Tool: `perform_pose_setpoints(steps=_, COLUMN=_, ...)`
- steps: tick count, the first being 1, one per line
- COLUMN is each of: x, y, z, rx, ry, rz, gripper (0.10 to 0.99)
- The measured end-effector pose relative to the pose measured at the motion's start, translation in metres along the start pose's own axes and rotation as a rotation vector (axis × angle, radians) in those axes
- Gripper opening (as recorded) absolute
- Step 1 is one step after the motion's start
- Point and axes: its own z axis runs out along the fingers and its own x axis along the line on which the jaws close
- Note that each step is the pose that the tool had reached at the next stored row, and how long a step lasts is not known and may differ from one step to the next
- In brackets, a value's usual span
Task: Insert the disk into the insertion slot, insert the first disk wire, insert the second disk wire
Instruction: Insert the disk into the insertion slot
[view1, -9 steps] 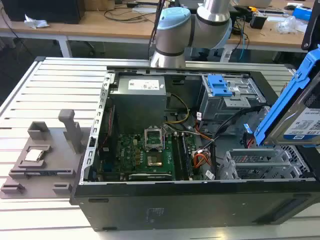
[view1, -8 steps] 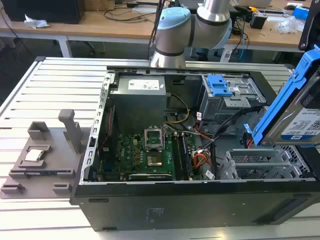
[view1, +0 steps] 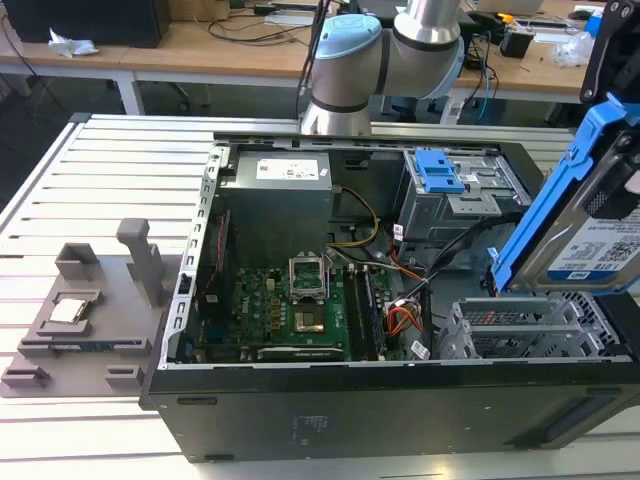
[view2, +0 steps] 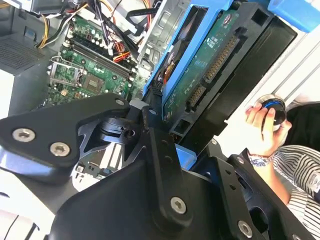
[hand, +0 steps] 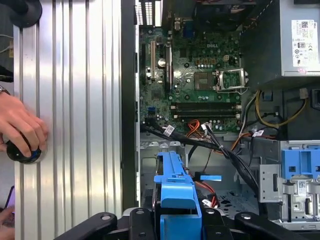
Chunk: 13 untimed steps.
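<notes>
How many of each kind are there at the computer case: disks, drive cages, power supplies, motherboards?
Disk: 1
Drive cages: 2, silver cage with insertion slot, grey cage with blue latch
Power supply: 1
Motherboard: 1
Total: 5

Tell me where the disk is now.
The disk is at the exterior view's right edge, held tilted in the end effector, above the silver drive cage.

A ribbed silver metal bench (view1: 100, 170) spreads across the left and lower frame of the exterior view, while wooden desks (view1: 200, 50) strewn with cables (view1: 250, 25) line the top above dark floor (view1: 70, 95).
</notes>
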Motion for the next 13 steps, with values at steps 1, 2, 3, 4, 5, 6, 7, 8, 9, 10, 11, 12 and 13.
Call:
perform_pose_setpoints(steps=1, x=-0.0013, y=0.0001, z=0.0001, rx=0.000, ry=0.0000, rz=0.000, gripper=0.369)
perform_pose_setpoints(steps=2, x=-0.0021, y=0.0001, z=0.0003, rx=0.000, ry=0.0000, rz=0.000, gripper=0.369)
perform_pose_setpoints(steps=3, x=-0.0034, y=0.0001, z=0.0005, rx=0.000, ry=0.0000, rz=0.000, gripper=0.369)
perform_pose_setpoints(steps=4, x=-0.0039, y=0.0002, z=0.0006, rx=0.000, ry=0.0001, rz=0.000, gripper=0.369)
perform_pose_setpoints(steps=5, x=-0.0041, y=0.0002, z=0.0009, rx=0.000, ry=0.0000, rz=0.000, gripper=0.369)
perform_pose_setpoints(steps=6, x=-0.0044, y=0.0002, z=0.0017, rx=0.000, ry=-0.0001, rz=0.000, gripper=0.369)
perform_pose_setpoints(steps=7, x=-0.0045, y=0.0002, z=0.0031, rx=0.000, ry=0.0000, rz=0.000, gripper=0.369)
perform_pose_setpoints(steps=8, x=-0.0045, y=0.0001, z=0.0046, rx=0.000, ry=-0.0001, rz=0.000, gripper=0.369)
perform_pose_setpoints(steps=9, x=-0.0045, y=0.0001, z=0.0054, rx=0.000, ry=0.0000, rz=0.000, gripper=0.369)
perform_pose_setpoints(steps=10, x=-0.0045, y=0.0001, z=0.0062, rx=0.000, ry=0.0000, rz=0.000, gripper=0.369)
perform_pose_setpoints(steps=11, x=-0.0045, y=0.0001, z=0.0073, rx=0.000, ry=0.0000, rz=0.000, gripper=0.369)
perform_pose_setpoints(steps=12, x=-0.0045, y=0.0001, z=0.0084, rx=0.000, ry=0.0000, rz=0.000, gripper=0.369)
perform_pose_setpoints(steps=13, x=-0.0045, y=0.0000, z=0.0092, rx=0.000, ry=0.0000, rz=0.000, gripper=0.369)
